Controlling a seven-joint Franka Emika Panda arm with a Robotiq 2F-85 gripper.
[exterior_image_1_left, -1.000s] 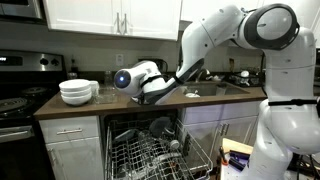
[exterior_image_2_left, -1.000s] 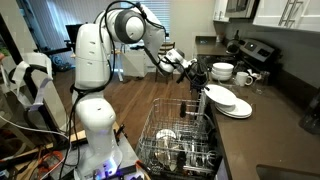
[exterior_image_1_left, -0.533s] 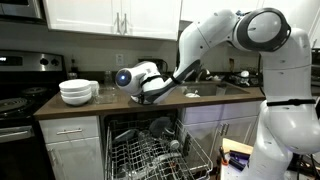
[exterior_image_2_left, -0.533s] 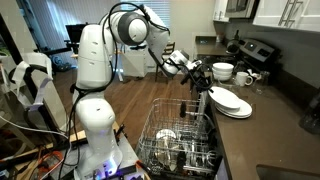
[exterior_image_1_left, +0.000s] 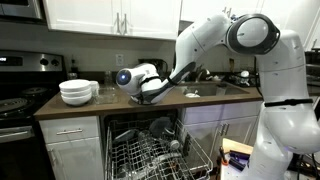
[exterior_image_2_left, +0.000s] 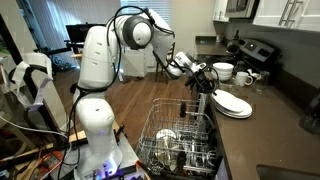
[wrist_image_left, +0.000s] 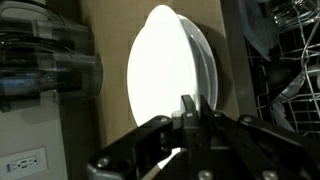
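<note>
Gripper (wrist_image_left: 195, 101) has its jaws nearly together, fingertips w/ a small gap. The top plate's rim is pinched btwn them. It hangs right over the plates (wrist_image_left: 165, 60), a white stack on the counter (wrist_image_left: 105, 30) w/ the top one held tilted over the others. The tips are at the top plate's near rim, holding it. In an exterior view the gripper (exterior_image_2_left: 204, 84) is just above the plates (exterior_image_2_left: 232, 103). These sit near the counter's edge, w/ the pulled-out dishwasher rack (exterior_image_2_left: 180, 140) below and beside them.

Risks, as I judge them:
- The jaws already hold the top plate's rim, so a push down or sideways would shove the stack.
- The top plate could slide off the others. B/c the edge is near, it could tip into the rack or onto the floor & chip.
- A hard press could crack a rim.
- A clear appliance (wrist_image_left: 45, 65) stands just beside the stack, so a sideways swing could knock it.

Further back are bowls (exterior_image_2_left: 222, 71) & a mug (exterior_image_2_left: 245, 77), then the stove (exterior_image_2_left: 255, 50).
</note>
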